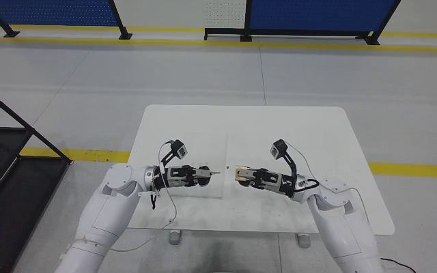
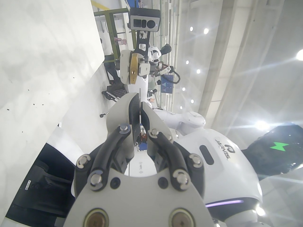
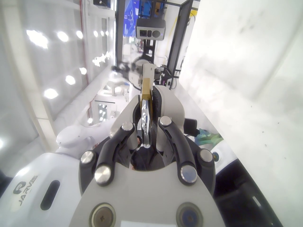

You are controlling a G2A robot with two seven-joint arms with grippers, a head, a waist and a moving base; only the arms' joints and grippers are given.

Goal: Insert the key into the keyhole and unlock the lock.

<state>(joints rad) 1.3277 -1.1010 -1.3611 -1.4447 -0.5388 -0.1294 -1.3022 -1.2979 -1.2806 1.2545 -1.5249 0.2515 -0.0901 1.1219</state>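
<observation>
Two things are being held up over the white table [image 1: 307, 136] for you: the lock [image 1: 240, 173] and the key [image 1: 215, 173].

Your right gripper [image 1: 248, 175] is clamping the lock with its fingers drawn in tight. In the right wrist view the brass lock [image 3: 146, 88] is sticking out past the fingertips, and its silver shackle [image 3: 144, 121] is lying back between the fingers [image 3: 165, 105].

Your left gripper [image 1: 203, 173] is facing the lock head-on, all but closed, and is pinching the key between its pads. In the left wrist view the key [image 2: 140, 108] is showing edge-on as a thin strip aimed toward the lock [image 2: 133, 69].

From above, the key's tip is sitting near the lock but apart from it. A short stretch of bare table is showing under the gap.

A wrist camera [image 1: 278, 149] is standing up just behind the lock on the right arm, with a thin pale cable [image 1: 305, 179] trailing back from it. A second wrist camera [image 1: 178, 147] is standing beyond the key on the left arm.

Well beyond the lock, past the table's far edge, blue panels [image 1: 321, 13] are standing behind a yellow floor line [image 1: 205, 42]. On the key's side of the lock, off the table, a black frame [image 1: 20, 147] is standing on the floor.
</observation>
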